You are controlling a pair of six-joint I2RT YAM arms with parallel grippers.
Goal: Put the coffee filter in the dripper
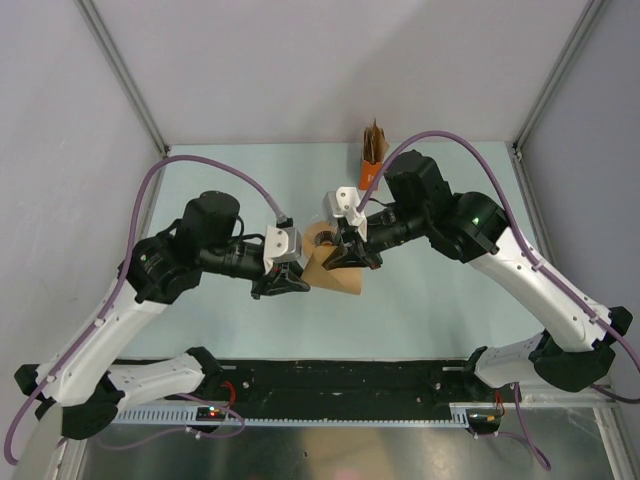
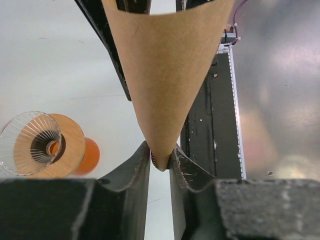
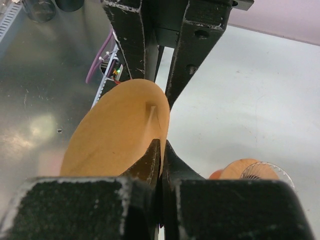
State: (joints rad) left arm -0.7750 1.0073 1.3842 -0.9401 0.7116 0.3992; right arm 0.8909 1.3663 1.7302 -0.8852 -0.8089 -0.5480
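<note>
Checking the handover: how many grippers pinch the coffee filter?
2: the left gripper pinches the coffee filter at its pointed tip, the right gripper at its wide end.

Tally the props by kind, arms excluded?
coffee filter: 1
dripper: 1
tan disc: 1
orange beaker: 1
orange box of papers: 1
Total: 5

1. The right gripper [image 3: 161, 152], at the bottom edge, pinches the rim of the coffee filter [image 3: 115, 135] between its 2 closed fingers.
2. The filter's mouth is spread into an oval.
3. The left gripper [image 3: 161, 85] reaches in from the top and grips the filter's far end.
4. The dripper [image 3: 267, 172] stands at lower right on a tan disc [image 3: 240, 169].
</note>
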